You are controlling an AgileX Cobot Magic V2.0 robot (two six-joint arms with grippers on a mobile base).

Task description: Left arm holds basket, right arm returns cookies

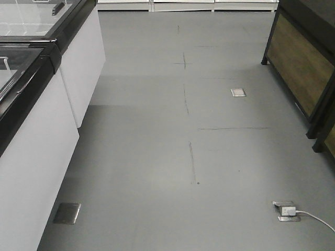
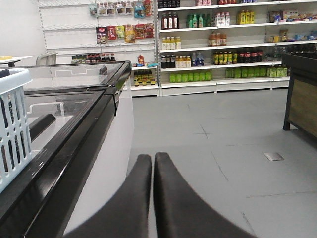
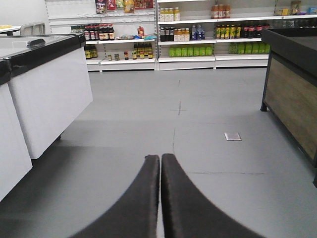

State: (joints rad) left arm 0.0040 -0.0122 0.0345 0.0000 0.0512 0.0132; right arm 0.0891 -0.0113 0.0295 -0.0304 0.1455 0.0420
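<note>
Judging by your left gripper (image 2: 152, 157) and right gripper (image 3: 160, 157), both closed on nothing, you haven't begun. Next, open the left and reach for the basket (image 2: 12, 124) at near left. No cookies are in view.

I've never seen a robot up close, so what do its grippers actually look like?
The left gripper shows two matt black fingers, broad at the base and curving to narrow rounded tips. The right gripper looks the same. No cables or markings are visible, and the arms themselves are out of view.
</note>
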